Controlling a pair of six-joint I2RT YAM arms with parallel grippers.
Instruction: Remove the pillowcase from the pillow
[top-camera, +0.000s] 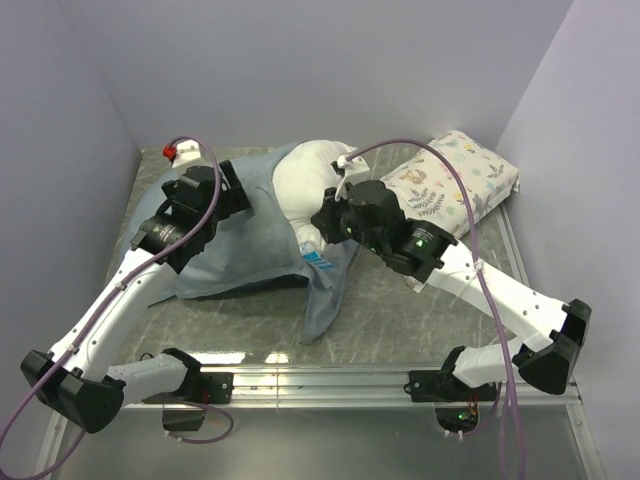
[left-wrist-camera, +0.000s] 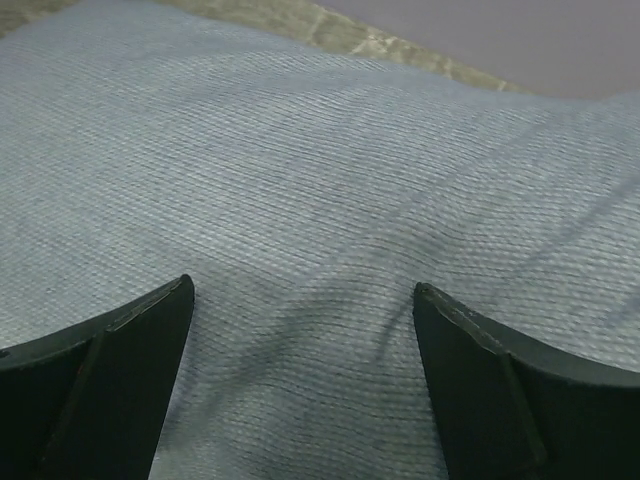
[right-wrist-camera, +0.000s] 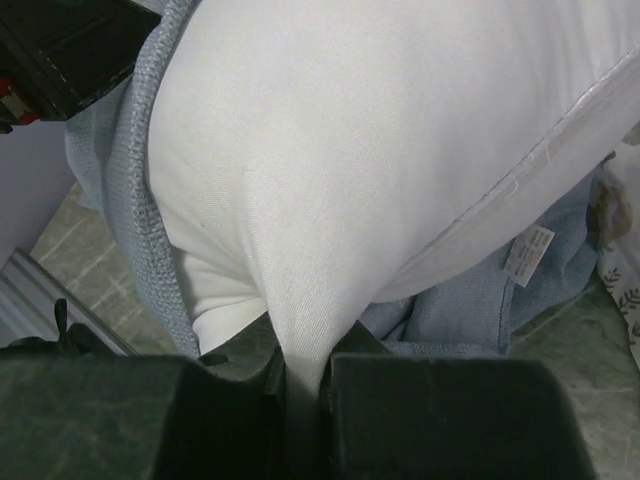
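Where the two dark fingers of the right gripper (right-wrist-camera: 300, 405) meet, they are clamped together on a pinched fold of the plump, plain white rectangular pillow (right-wrist-camera: 350, 150). The white cloth stands up from between them in a taut ridge. Around that end of the pillow sits the soft, wrinkled, dusty grey-blue cloth pillowcase (right-wrist-camera: 135, 220). In the right wrist view its woven edge curves along the pillow's left side, and more of it is bunched underneath on the right. A small printed label tag (right-wrist-camera: 527, 253) hangs from the pillow's seam, against the bunched cloth.

The left gripper (left-wrist-camera: 300, 385) has its two dark fingers (left-wrist-camera: 110, 390) spread well apart, low over the ribbed grey-blue weave. Whether the tips touch the cloth cannot be told.

Seen from above, the pillow's white end bulges out of the pillowcase mouth near the middle of the mottled grey-green stone-look bench (top-camera: 400, 320). The rest of the pillowcase is spread toward the left under the left arm, and a loose flap trails toward the near edge. A smaller white pillow printed with leaves and flowers (top-camera: 455, 180) lies at the far right, beside the right arm. A small red object (top-camera: 168, 152) sits on the left gripper's camera mount.
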